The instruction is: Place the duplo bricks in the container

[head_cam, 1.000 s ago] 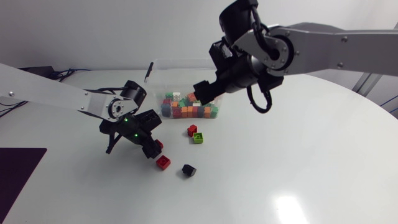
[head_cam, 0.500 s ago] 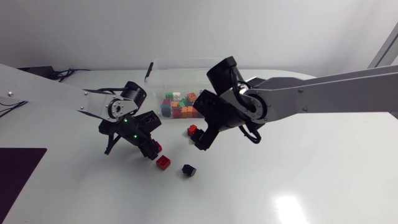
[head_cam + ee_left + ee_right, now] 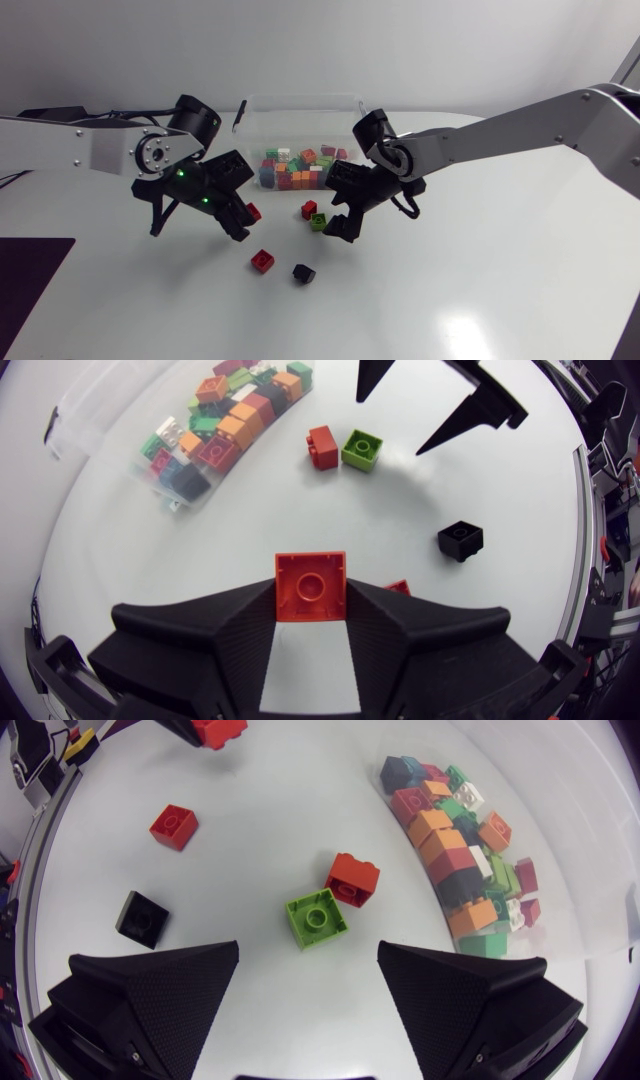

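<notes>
Left gripper (image 3: 311, 600) clamps a red brick (image 3: 311, 586), held off the table, ready for the container (image 3: 300, 100); right gripper (image 3: 308, 960) hangs spread wide over the green brick (image 3: 317, 918), lining up.

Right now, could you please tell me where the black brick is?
In the head view the black brick lies on the table just left of middle, with a loose red brick at its left.

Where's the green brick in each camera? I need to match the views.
Head view: green brick on the table before the container, beside the right end effector.
Left wrist view: green brick well ahead of the left end effector, under the other arm's fingers.
Right wrist view: green brick just ahead of the open right end effector.
Shared landmark: the loose red brick next to it.
</notes>
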`<act>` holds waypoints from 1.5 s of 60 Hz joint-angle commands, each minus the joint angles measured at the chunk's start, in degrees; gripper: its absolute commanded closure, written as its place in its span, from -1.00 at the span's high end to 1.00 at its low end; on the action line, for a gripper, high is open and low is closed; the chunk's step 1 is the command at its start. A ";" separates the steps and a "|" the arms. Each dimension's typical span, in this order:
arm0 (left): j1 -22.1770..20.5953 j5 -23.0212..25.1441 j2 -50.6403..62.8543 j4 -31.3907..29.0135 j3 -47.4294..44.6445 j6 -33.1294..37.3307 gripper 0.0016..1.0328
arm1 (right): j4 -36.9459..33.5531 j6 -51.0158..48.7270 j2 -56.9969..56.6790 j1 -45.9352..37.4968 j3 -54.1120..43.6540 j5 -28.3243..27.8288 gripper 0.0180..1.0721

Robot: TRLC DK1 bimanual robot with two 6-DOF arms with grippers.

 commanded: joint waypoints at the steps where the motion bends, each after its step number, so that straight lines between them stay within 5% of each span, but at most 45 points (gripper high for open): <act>1: -0.51 0.86 -3.27 -0.76 2.59 -1.20 -0.28 | -1.58 -4.00 3.88 -0.22 2.48 -0.74 0.91; 17: 1.86 4.63 -6.52 -0.85 11.82 -4.89 -0.28 | -4.13 -6.98 11.27 -0.22 9.42 -2.94 0.86; 24: 3.18 6.13 -4.94 -0.50 16.39 -6.65 -0.28 | -4.13 -7.16 12.59 -0.22 10.65 -3.90 0.50; 33: 3.80 6.22 -0.63 1.08 21.49 -8.67 -0.28 | -4.57 -7.16 13.82 -0.40 11.88 -4.78 -0.26; 68: 3.36 6.57 19.93 6.97 41.26 -15.70 -0.21 | -12.39 -2.41 -5.34 -3.21 6.61 -5.66 -0.37; 71: 3.53 6.39 22.13 6.97 43.20 -16.31 -0.08 | -12.83 -1.45 -7.28 -3.12 7.05 -5.57 -0.36; 79: 4.06 4.99 25.73 7.59 45.66 -16.23 0.85 | -13.97 1.98 -10.44 -2.86 10.04 -5.48 -0.36; 90: 4.50 4.99 20.46 7.85 39.94 -13.50 0.90 | -13.88 7.43 -11.32 -2.68 16.10 -3.90 -0.36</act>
